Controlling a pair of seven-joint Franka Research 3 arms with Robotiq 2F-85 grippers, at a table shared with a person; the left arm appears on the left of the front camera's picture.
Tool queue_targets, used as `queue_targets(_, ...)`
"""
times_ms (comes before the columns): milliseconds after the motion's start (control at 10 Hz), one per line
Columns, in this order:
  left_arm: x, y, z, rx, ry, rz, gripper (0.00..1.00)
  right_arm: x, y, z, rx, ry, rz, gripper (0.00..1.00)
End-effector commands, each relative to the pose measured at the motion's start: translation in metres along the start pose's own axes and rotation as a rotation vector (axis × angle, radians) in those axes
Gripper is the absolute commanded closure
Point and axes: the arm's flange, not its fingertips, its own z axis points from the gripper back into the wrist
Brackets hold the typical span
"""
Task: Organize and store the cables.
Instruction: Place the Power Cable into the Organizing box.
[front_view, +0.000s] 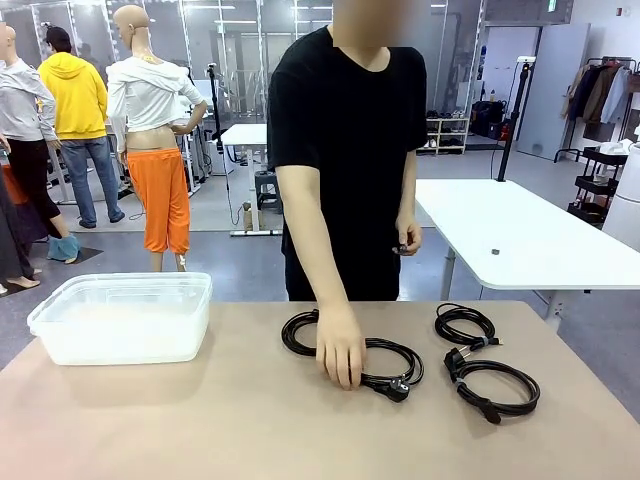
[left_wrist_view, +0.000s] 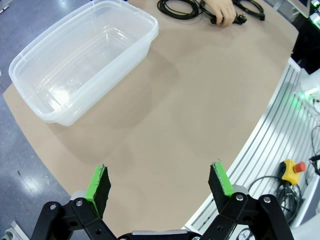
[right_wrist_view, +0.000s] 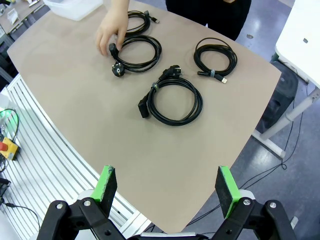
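Several black cables lie coiled on the tan table (front_view: 200, 420). The person's hand (front_view: 340, 352) rests on a coil with a round plug (front_view: 392, 366), and another coil (front_view: 298, 332) lies just behind it. To the right lie a small coil (front_view: 466, 324) and a larger coil (front_view: 497, 388). In the right wrist view the larger coil (right_wrist_view: 175, 102) lies nearest, with the small coil (right_wrist_view: 215, 57) beyond it and the hand (right_wrist_view: 111, 34) on the plug coil (right_wrist_view: 139, 52). My right gripper (right_wrist_view: 166, 174) hangs open above the table's near edge. My left gripper (left_wrist_view: 159, 172) is open over bare table, well short of the coils (left_wrist_view: 179, 7).
A clear, empty plastic tub (front_view: 120, 340) stands at the table's left; in the left wrist view the tub (left_wrist_view: 152, 35) lies ahead to the left. An aluminium frame with a yellow stop button (left_wrist_view: 290, 170) borders the robot's side. A white table (front_view: 520, 235) stands behind on the right.
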Motion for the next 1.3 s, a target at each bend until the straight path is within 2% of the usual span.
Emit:
queue_targets(0, 0.0, 0.0, 0.0, -0.005, -0.008, -0.005, 0.0, -0.001, 0.0, 0.001, 0.003, -0.002, 0.015, 0.0)
queue_targets(800, 0.0, 0.0, 0.0, -0.005, -0.008, -0.005, 0.0, 0.0, 0.0, 0.0, 0.0, 0.0, 0.001, 0.0)
queue_targets(1200, 0.0, 0.0, 0.0, -0.005, -0.008, -0.005, 0.0, 0.069, 0.024, -0.036, -0.007, 0.219, -0.046, 0.0)
